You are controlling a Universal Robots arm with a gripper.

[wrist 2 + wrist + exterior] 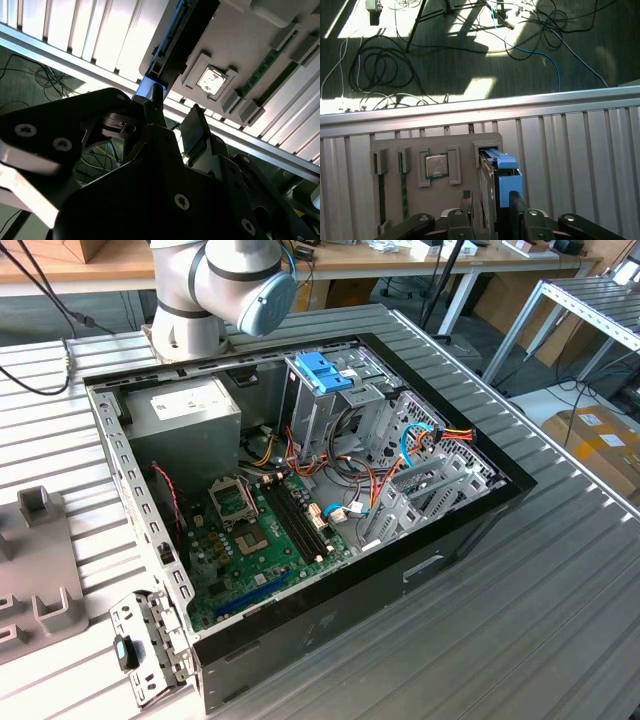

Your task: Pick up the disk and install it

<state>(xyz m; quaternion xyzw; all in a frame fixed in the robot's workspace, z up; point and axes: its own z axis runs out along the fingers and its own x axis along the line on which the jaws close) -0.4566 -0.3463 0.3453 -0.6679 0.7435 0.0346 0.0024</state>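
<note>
The disk [488, 176] stands on edge in a slot of a grey fixture plate [435, 145], a dark drive framed by a bright blue carrier with its blue tab [509, 180] toward the gripper. In the first wrist view my gripper [491, 206] hovers just over the disk's near end, one finger on each side; a gap shows beside the dark face, so the jaws look open. The second wrist view shows the disk [190, 35] just beyond the gripper [175, 117], with nothing between the fingertips [196, 131].
The fixture plate also carries a processor chip [436, 165] and memory sticks [381, 200]. The open computer case [300, 490] lies on the ribbed table, a light-blue bracket [325, 370] on its grey drive cage. The arm's base [220, 290] stands behind the case. Cables lie on the floor [380, 70].
</note>
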